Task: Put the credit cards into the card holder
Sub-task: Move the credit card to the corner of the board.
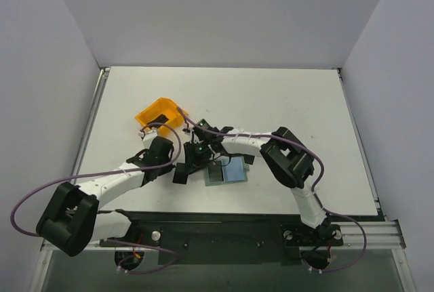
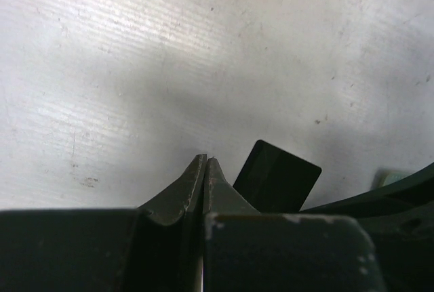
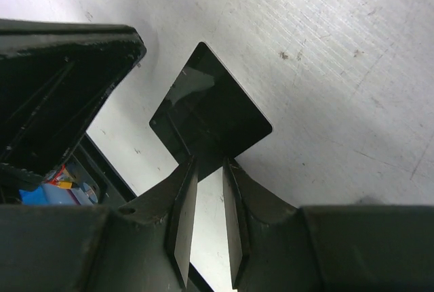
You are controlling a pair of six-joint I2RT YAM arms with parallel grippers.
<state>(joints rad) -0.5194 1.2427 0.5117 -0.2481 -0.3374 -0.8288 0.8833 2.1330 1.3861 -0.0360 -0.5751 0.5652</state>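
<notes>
Narrowly parted, the right jaws point(image 3: 209, 163) straddle one corner of a credit card point(image 3: 210, 112). The card's two edges run out from the tips in a diamond over the white surface point(image 1: 285, 102). A slit of surface shows between the fingers behind that corner. Whether the tips truly clamp the card or only flank it cannot be told.

A dark housing point(image 3: 61, 95) stands close by the card's left corner and leaves only a thin strip of room on that side. To the card's right and beyond its far corner the scratched surface runs open.

Pressed together with nothing between them, the left jaws point(image 2: 205, 160) point at bare surface. A black card point(image 2: 278, 177) sits just right of their tips, its lower part hidden behind the jaw body. Whether it is the same card is unclear.

From above, both wrists meet just left of the card holder point(image 1: 234, 169). It lies open and flat with its light-blue lining up, near the surface's front edge. An orange bin point(image 1: 161, 112) sits behind the left arm, and broad surface stretches to the far and right edges.
</notes>
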